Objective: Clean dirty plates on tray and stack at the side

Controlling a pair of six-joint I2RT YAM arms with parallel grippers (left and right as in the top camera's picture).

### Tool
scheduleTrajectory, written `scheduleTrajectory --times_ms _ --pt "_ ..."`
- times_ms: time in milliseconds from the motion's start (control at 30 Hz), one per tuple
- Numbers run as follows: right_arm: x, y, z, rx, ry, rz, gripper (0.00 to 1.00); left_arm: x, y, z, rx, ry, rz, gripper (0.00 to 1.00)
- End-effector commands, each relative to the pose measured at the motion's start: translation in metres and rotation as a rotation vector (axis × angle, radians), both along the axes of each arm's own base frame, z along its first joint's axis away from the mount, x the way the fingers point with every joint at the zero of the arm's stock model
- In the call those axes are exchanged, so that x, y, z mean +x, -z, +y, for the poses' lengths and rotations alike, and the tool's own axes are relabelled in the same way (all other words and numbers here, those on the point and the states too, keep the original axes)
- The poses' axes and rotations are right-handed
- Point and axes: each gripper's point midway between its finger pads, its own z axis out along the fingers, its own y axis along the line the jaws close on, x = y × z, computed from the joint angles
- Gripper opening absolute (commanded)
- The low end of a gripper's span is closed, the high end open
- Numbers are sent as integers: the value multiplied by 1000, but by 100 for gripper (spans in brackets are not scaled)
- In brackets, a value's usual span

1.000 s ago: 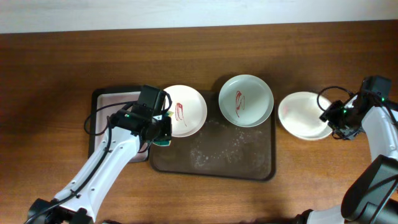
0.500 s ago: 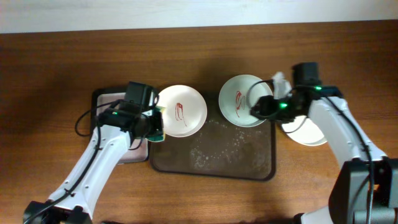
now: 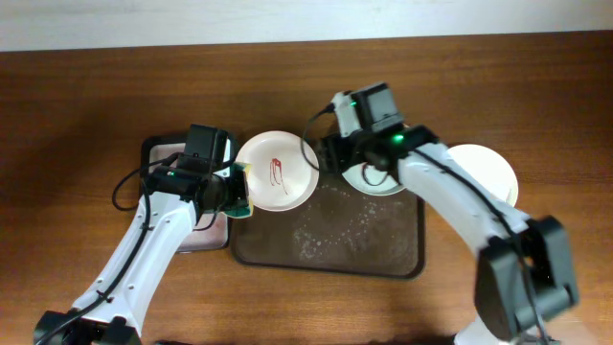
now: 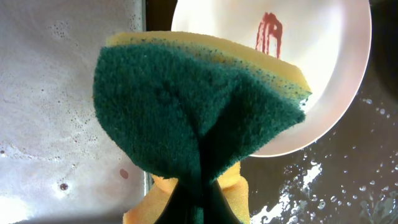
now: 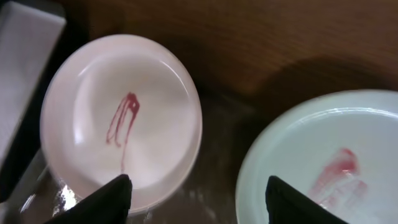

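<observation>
A white plate [image 3: 279,171] with a red smear lies at the dark brown tray's [image 3: 326,244] far left corner; it also shows in the left wrist view [image 4: 311,68] and the right wrist view [image 5: 121,121]. A greenish plate [image 5: 323,162] with a red smear lies right of it, mostly hidden overhead by my right arm. A clean white plate [image 3: 488,168] rests on the table right of the tray. My left gripper [image 3: 239,192] is shut on a green-and-yellow sponge [image 4: 193,112] at the white plate's left rim. My right gripper [image 5: 199,199] is open above the gap between the two tray plates.
A smaller black tray with a wet pale inside [image 3: 168,153] sits left of the brown tray, under my left arm; it also shows in the left wrist view [image 4: 62,93]. The brown tray's floor is wet with foam specks. Wooden table surrounds everything.
My right arm swung left from the side plate to above the tray, over the greenish plate. My left gripper with the sponge shifted slightly left, at the white plate's rim.
</observation>
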Motion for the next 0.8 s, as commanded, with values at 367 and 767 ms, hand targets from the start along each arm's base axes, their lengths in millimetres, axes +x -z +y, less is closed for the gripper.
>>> scheduleTrajectory --times_ms 367,767 --pt "8 96 26 30 54 162 52 -1 -7 -1 -11 16 -22 0" --pt "-47 96 11 -18 39 385 4 0 -7 -1 -12 16 -26 0"
